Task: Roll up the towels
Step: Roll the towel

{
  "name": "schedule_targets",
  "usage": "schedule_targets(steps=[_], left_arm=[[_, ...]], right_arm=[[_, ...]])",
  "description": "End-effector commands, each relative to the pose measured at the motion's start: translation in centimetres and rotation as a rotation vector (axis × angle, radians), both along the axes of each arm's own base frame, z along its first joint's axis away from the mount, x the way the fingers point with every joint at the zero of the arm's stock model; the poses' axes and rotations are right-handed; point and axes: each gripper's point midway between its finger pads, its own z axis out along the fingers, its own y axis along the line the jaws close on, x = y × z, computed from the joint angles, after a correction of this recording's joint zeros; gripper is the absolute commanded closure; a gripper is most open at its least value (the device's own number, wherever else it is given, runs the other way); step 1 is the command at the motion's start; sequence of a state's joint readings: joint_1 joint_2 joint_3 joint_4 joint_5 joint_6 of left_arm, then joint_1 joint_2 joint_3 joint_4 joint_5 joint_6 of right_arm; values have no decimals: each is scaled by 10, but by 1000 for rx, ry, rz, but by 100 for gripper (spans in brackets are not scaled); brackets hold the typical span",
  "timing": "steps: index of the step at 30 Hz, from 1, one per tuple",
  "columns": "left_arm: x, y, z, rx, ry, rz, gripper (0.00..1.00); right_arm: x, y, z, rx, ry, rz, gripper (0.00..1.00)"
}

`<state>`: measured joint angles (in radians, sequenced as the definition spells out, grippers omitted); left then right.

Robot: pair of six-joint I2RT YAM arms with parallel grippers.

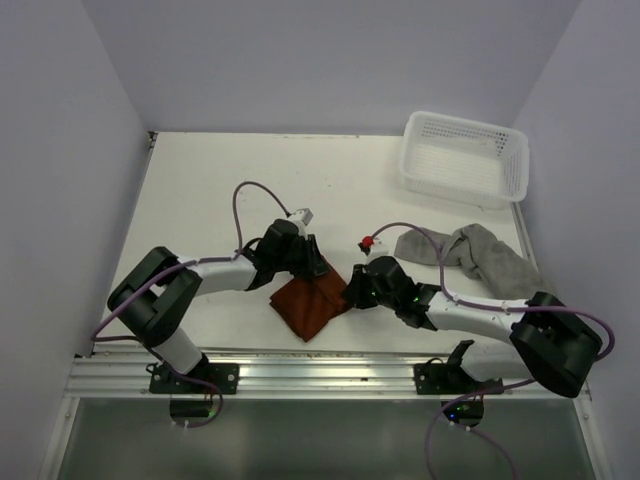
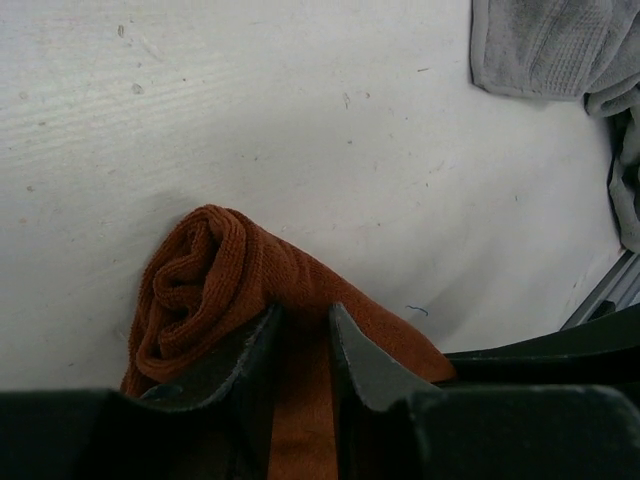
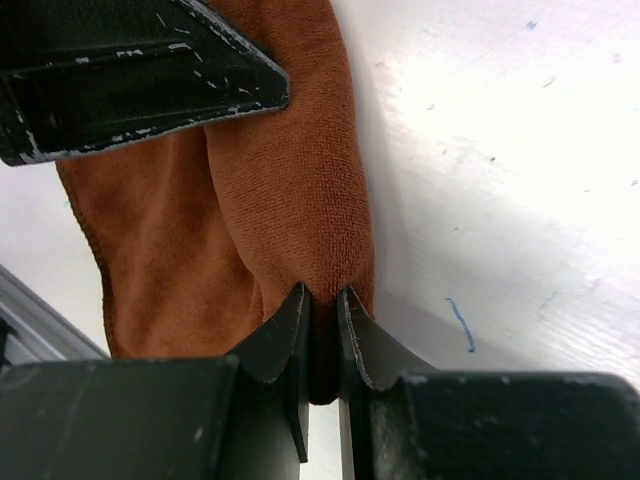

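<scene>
- Left pincer [image 2: 305, 312]: fingers drawn close, pinching the rust-brown towel [image 2: 215, 270]; a strip of cloth shows in the narrow gap between them.
- Right pincer [image 3: 322, 292]: fingers pressed nearly together, nipping a folded edge of the same towel at its lower end. The two pincers face each other across the cloth, near one another.
- Counter [image 1: 220, 200]: white and scuffed, carrying everything below.
- Basket [image 1: 450, 185]: white mesh, at the far right corner of the counter, well apart from both arms.
- Grey towel [image 1: 480, 255]: lies crumpled and unrolled on the right side of the counter, beside the right arm. Neither pincer touches it.
- Rust-brown towel, top view: lies near the front edge of the counter, between the pincers, and reads as a rough diamond. The left wrist view shows one end curled into a loose coil, and the right wrist view shows a long fold running along it.
- Progress (judgement): early. The first towel has a roll started but far from a tight cylinder, and the grey one is not begun. Finishing the brown roll and then the whole grey roll are left.
- Blue mark [image 3: 460, 325]: a short pen-like squiggle on the counter beside the towel; not a letter I can make out.
- Writing: no brand, label or legible text found in any view.
</scene>
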<state>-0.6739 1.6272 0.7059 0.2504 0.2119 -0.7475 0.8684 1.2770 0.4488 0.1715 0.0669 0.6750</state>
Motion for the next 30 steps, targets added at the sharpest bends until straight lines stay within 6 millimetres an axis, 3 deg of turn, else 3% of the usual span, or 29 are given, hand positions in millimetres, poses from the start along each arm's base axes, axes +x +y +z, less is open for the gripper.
schedule_targets(steps=[1, 9, 16, 30], left_arm=[[20, 7, 21, 33, -51, 35, 70], [29, 5, 54, 8, -102, 42, 70], [27, 4, 78, -26, -136, 39, 69], [18, 2, 90, -94, -137, 33, 69]], right_arm=[[9, -13, 12, -94, -90, 22, 100], [13, -22, 20, -229, -209, 27, 100], [7, -15, 30, -367, -327, 58, 100], [-9, -5, 39, -612, -527, 51, 100]])
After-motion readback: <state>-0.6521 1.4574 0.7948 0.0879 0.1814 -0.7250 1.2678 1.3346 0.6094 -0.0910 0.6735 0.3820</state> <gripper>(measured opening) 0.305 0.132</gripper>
